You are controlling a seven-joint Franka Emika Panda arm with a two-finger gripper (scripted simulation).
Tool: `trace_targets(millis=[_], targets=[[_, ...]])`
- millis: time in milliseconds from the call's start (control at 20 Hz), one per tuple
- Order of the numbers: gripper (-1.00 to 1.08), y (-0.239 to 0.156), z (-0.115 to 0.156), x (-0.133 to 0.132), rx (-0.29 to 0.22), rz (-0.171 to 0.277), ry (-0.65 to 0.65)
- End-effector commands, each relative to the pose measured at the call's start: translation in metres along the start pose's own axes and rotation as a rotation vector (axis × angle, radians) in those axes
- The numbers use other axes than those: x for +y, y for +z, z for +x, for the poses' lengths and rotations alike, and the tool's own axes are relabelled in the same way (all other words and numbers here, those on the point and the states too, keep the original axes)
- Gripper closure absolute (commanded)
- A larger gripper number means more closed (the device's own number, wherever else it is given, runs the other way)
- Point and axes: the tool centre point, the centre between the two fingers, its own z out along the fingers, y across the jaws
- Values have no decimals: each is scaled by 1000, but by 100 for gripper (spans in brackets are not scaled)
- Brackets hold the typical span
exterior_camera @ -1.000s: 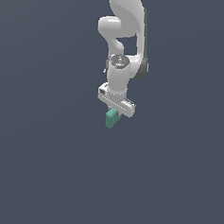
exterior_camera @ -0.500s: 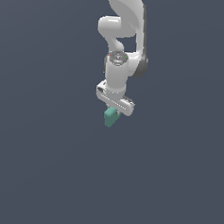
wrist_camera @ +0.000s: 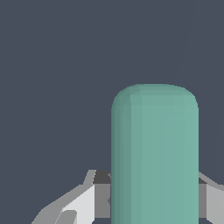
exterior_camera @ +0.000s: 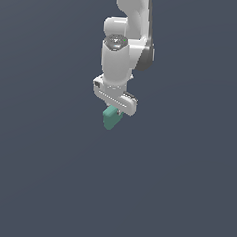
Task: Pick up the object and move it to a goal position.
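One arm [exterior_camera: 120,45]. One tool [exterior_camera: 113,110], clamped on the block. One teal block [exterior_camera: 111,117], rounded corners, hanging at 6 o'clock beneath the tool. Surroundings: uniform dark grey-blue backdrop; no separate surface discernible.

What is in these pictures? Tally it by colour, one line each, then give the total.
Teal-green: 1, the block held in the gripper
White: 1, the robot arm
Total: 2
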Motion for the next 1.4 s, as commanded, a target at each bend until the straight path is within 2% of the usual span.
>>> trace_targets(millis=[0, 850, 1350], targets=[[108, -22, 10, 6, 1, 1, 0], [108, -179, 87, 49, 1, 0, 0], [108, -235, 117, 63, 1, 0, 0]])
